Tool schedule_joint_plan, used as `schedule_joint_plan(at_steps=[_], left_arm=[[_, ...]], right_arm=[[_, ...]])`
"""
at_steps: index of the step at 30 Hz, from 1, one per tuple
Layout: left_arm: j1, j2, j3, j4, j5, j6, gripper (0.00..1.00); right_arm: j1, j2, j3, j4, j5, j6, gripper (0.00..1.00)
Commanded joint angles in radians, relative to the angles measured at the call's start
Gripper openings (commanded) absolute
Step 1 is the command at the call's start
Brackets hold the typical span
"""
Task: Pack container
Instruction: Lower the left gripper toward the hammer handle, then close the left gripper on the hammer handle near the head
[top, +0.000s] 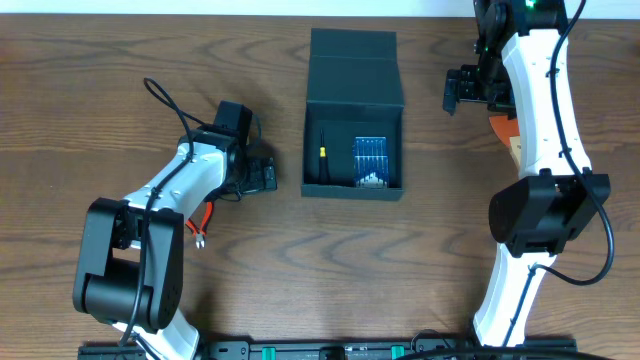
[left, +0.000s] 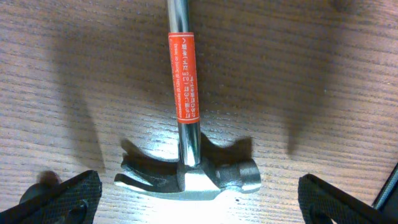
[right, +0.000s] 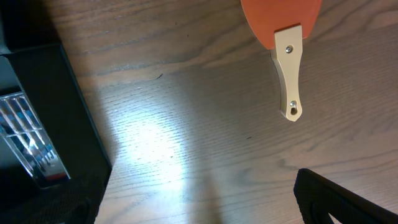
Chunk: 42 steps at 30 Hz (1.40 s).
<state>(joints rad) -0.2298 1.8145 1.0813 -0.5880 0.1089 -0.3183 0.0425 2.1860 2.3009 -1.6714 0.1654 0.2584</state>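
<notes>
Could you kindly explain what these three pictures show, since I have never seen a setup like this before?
Two robot arms work at a wooden table. One picture looks down from above; the other two come from cameras on each wrist. The dark container stands open in the middle, with a blue bit case and a slim dark tool with a yellow band inside. The left gripper hangs open over a hammer, its fingers apart. The right gripper is open too, near an orange scraper with a pale handle. Nothing is held.

Overhead looks straight down; wrist views hover close above the table (top: 100, 80).
</notes>
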Motion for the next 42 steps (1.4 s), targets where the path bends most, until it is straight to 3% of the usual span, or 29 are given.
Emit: schedule_joint_plan(at_steps=[1,21,27,31,42], left_arm=[[0.004,0.009,0.0,0.002,0.003,-0.02,0.99],[0.004,0.076,0.0,-0.012,-0.005,-0.019,0.96],[0.004,0.076,0.0,-0.021,-0.005,-0.015,0.88],[0.004,0.076,0.0,-0.021,-0.005,-0.015,0.88],[-0.046,0.076,0.0,-0.016,-0.005,0.064,0.88]], right_arm=[[0.001,0.004,0.014,0.0,0.003,-0.009,0.99],[0.001,0.004,0.014,0.0,0.002,-0.009,0.99],[0.001,0.004,0.014,0.0,0.003,-0.009,0.99],[0.001,0.004,0.014,0.0,0.002,-0.009,0.99],[0.001,0.004,0.014,0.0,0.002,-0.009,0.99]])
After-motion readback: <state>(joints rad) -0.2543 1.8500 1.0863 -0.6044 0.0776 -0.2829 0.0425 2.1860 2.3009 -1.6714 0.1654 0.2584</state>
